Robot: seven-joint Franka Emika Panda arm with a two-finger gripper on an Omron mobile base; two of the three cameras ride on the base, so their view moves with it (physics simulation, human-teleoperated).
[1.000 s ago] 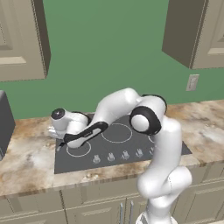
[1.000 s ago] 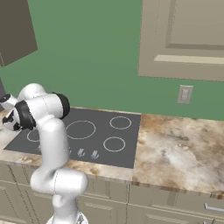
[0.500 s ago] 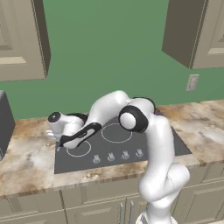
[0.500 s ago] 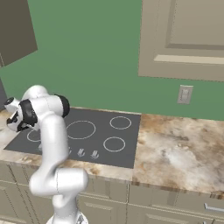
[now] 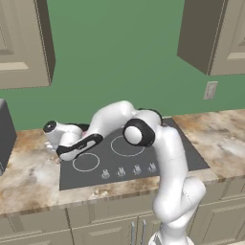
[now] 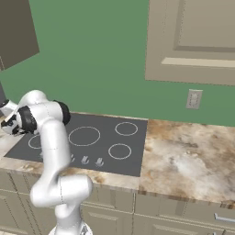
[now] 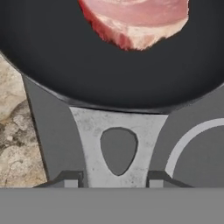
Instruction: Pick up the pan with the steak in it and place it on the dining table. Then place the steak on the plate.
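At the left, marbled tabletop (image 7: 17,131) borders the cooktop (image 7: 52,127). We see our gripper (image 7: 114,180) straddling the handle (image 7: 117,148), fingertips (image 7: 72,178) either side, touching it, so grasping. The pan (image 7: 87,65) sits on the cooktop with the steak (image 7: 135,19) inside, ready for lifting.

White arm (image 6: 50,137) stands before the black cooktop (image 6: 92,142) on marbled counter (image 6: 188,160).

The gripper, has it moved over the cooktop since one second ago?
Yes. In the left base view the gripper now sits slightly nearer the cooktop's left edge than before, its fingertips flanking the pan's handle.
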